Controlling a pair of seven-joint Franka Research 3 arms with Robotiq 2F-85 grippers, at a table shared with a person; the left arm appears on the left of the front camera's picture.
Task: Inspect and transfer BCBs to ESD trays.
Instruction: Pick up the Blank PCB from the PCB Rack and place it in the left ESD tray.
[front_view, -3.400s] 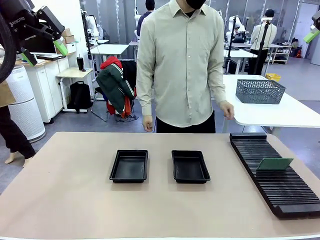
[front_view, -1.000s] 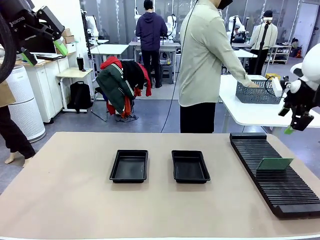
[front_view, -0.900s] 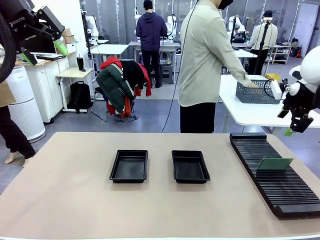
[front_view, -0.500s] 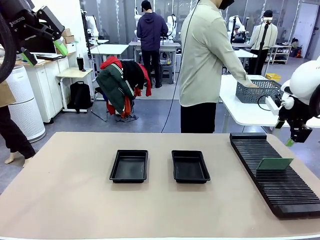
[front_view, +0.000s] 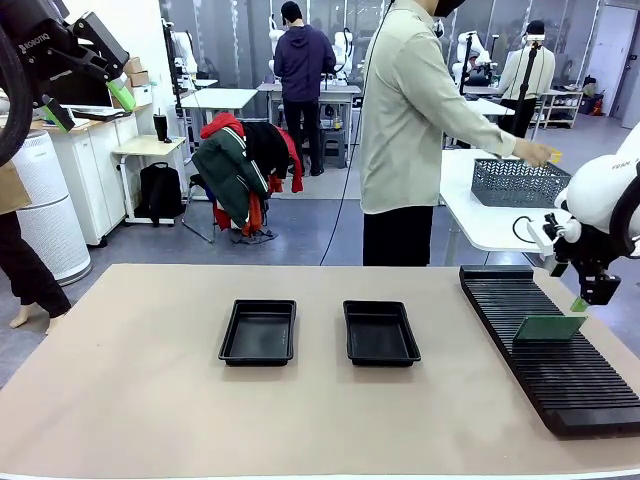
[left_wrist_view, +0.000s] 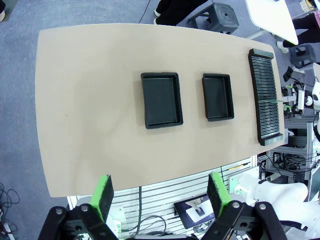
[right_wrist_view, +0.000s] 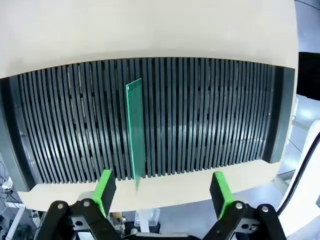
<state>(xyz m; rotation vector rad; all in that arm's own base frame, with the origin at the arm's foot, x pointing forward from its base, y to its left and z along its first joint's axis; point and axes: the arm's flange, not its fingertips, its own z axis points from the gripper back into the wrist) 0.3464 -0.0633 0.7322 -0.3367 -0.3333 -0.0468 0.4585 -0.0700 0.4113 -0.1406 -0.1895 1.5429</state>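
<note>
Two shallow black trays (front_view: 258, 332) side by side mid-table (front_view: 130, 400), a gap between them, bare tabletop around them out to the near and left edges; long slotted rack (front_view: 570, 385) along the right side, one green board (front_view: 549, 327) standing on edge in a slot; right gripper (front_view: 584, 298) just above the board, fingers apart, gripping nothing; left gripper (front_view: 88, 105) high at far left, fingers apart, gripping nothing. From the right wrist, board seen edge-on, open slots either side; from the left wrist, whole table from above.
</note>
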